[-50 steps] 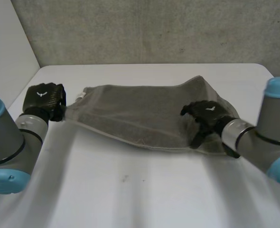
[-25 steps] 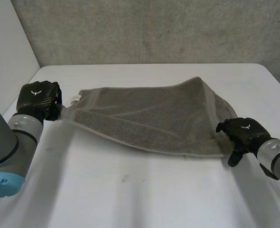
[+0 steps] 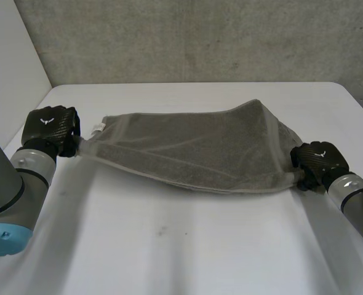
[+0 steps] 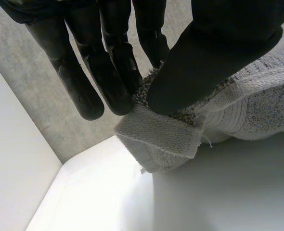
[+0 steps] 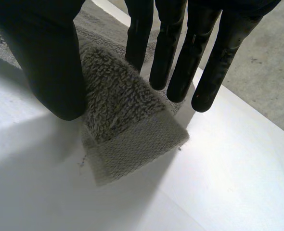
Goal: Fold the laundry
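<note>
Towel (image 3: 194,153) stretched between both hands over the table's (image 3: 169,246) far half; we judge it pulled taut to square it for folding. Left hand (image 3: 49,129) pinches one corner, thumb against fingers; right hand (image 3: 317,163) clamps the opposite corner likewise. Table white and bare; grey wall (image 3: 200,37) behind.

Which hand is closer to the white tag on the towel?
Left. The left hand pinches the towel corner right beside the white tag; the right hand pinches the far corner.
</note>
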`<state>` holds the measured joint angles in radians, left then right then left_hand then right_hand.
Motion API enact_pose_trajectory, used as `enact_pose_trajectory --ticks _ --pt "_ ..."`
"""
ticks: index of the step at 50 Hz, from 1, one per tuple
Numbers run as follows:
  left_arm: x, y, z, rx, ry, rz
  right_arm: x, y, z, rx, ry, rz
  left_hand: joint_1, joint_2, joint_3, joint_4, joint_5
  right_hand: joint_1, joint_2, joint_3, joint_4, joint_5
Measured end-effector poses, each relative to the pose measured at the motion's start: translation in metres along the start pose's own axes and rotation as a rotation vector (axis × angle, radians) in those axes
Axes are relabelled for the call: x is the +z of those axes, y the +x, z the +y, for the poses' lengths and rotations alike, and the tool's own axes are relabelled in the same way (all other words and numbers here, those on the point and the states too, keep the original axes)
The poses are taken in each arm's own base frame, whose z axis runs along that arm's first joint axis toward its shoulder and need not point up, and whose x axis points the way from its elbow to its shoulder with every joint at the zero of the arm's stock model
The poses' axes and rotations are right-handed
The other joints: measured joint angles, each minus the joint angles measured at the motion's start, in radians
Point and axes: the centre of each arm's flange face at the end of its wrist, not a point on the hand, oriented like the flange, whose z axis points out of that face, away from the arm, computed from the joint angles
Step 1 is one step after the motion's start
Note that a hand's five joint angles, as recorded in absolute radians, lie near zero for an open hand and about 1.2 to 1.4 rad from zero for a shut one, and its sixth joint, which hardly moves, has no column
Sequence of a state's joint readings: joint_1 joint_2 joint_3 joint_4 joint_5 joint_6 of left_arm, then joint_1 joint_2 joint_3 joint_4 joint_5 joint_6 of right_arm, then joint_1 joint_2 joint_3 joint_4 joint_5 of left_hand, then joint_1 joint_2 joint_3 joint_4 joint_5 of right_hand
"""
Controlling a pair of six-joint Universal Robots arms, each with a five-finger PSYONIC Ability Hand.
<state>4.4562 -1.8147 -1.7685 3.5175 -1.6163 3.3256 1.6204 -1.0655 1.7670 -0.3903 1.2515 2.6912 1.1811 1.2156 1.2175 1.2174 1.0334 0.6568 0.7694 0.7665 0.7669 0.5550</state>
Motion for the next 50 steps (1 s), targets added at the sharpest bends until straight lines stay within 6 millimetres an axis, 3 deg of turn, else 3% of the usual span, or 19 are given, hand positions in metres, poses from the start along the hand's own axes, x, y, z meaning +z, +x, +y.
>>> enact_pose_trajectory --ticks 5,6,7,9,16,21,27,34,40,45,50 --pt "0.000 0.000 0.000 0.000 -0.001 0.000 0.003 0.004 -0.003 0.010 0.008 0.020 0.000 0.000 0.000 0.000 0.000 0.044 0.053 0.045 0.045 0.042" --pt "0.000 0.000 0.000 0.000 -0.001 -0.001 0.004 0.009 -0.007 0.015 0.017 0.039 0.000 0.000 0.000 0.000 0.000 0.304 0.366 0.353 0.357 0.352" --pt "0.000 0.000 0.000 0.001 -0.001 -0.001 0.004 0.010 -0.009 0.015 0.021 0.045 0.000 0.000 0.000 0.000 0.000 0.316 0.407 0.402 0.411 0.405" --pt "0.000 0.000 0.000 0.001 -0.001 -0.001 0.004 0.012 -0.011 0.014 0.025 0.050 0.000 0.000 0.000 0.000 0.000 0.316 0.409 0.404 0.415 0.407" --pt "-0.005 0.002 0.003 0.011 -0.031 0.008 -0.013 0.025 -0.044 -0.056 0.067 0.093 0.000 0.000 0.000 0.000 0.000 0.316 0.409 0.408 0.424 0.416" --pt "-0.022 0.003 0.009 0.021 -0.155 0.035 -0.040 0.026 -0.059 -0.128 -0.024 0.055 0.000 0.000 0.000 0.000 0.000 0.316 0.409 0.408 0.424 0.417" --pt "-0.052 -0.001 0.010 0.030 -0.328 0.057 -0.070 0.029 -0.058 -0.186 -0.208 -0.020 0.000 0.000 0.000 0.000 0.000 0.316 0.409 0.409 0.424 0.421" --pt "-0.093 -0.015 -0.011 0.085 -0.427 0.063 -0.109 0.026 -0.065 -0.263 -0.377 -0.146 0.000 0.000 0.000 0.000 0.000 0.316 0.409 0.412 0.425 0.422" --pt "-0.111 -0.020 -0.024 0.172 -0.406 0.071 -0.128 0.023 -0.075 -0.288 -0.409 -0.205 0.000 0.000 0.000 0.000 0.000 0.316 0.409 0.415 0.425 0.422" --pt "-0.111 -0.019 -0.023 0.195 -0.404 0.079 -0.128 0.024 -0.078 -0.290 -0.395 -0.212 0.000 0.000 0.000 0.000 0.000 0.316 0.409 0.415 0.425 0.422" --pt "-0.087 -0.014 -0.004 0.195 -0.428 0.101 -0.108 0.029 -0.074 -0.280 -0.363 -0.194 0.000 0.000 0.000 0.000 0.000 0.316 0.409 0.415 0.425 0.423"
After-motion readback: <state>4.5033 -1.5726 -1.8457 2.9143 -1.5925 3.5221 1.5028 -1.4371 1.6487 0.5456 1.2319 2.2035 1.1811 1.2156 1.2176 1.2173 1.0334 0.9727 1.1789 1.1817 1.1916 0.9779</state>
